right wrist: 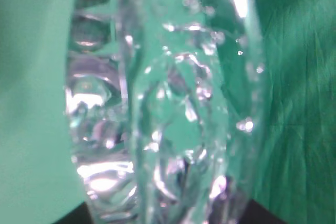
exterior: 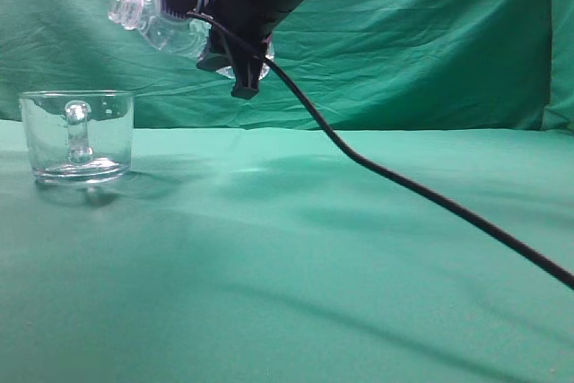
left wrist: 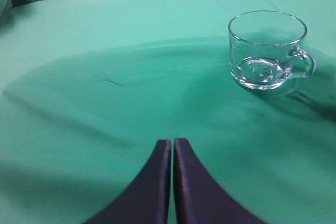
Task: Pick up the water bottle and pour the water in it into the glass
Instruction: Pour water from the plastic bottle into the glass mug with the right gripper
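Right hand (exterior: 240, 78): black housing, white plate, trailing black cable (exterior: 421, 193). Left hand (left wrist: 172, 153): two dark, smooth, tapered fingers (left wrist: 152, 182).

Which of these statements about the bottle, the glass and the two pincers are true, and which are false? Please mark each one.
1. The bottle is held in the air, tipped with its neck to the left. True.
2. The glass lies on its side. False: it stands upright on the green cloth.
3. The left pincer holds the glass. False: it is shut on nothing, apart from the glass.
4. The bottle's neck is above and to the right of the glass in the exterior view. True.
5. A black cable hangs from the arm down to the right. True.
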Available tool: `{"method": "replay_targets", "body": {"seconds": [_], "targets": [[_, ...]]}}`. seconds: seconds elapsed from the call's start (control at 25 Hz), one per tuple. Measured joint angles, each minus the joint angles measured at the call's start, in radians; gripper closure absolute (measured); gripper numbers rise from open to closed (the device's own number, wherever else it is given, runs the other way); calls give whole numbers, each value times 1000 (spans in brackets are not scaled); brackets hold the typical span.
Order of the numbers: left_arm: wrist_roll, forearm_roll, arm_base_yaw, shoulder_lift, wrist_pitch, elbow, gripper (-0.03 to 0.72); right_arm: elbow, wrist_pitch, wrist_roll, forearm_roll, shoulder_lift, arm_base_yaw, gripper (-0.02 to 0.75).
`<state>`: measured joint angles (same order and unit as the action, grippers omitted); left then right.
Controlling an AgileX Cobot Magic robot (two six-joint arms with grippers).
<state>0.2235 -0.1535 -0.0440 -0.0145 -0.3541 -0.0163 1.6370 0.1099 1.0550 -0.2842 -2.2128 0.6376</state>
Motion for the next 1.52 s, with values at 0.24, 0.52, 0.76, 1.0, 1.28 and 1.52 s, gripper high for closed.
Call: {"method": "replay_targets", "body": {"seconds": [0.24,0.52,0.76,1.0,1.28,1.52], "targets": [[0,0,0,0,0,0,688,0,2,39,0,0,0,514],[0,0,0,0,0,0,688,0,33,72,0,0,0,514],[0,0,0,0,0,0,688,0,47,83,-2,0,0,514],[0,0,0,0,0,0,688,0,63,87,-2,0,0,514],[0,0,0,0,0,0,688,0,76,123,-2,0,0,514],[0,0,0,0,0,0,688,0,76,130,-4,0,0,539]]}}
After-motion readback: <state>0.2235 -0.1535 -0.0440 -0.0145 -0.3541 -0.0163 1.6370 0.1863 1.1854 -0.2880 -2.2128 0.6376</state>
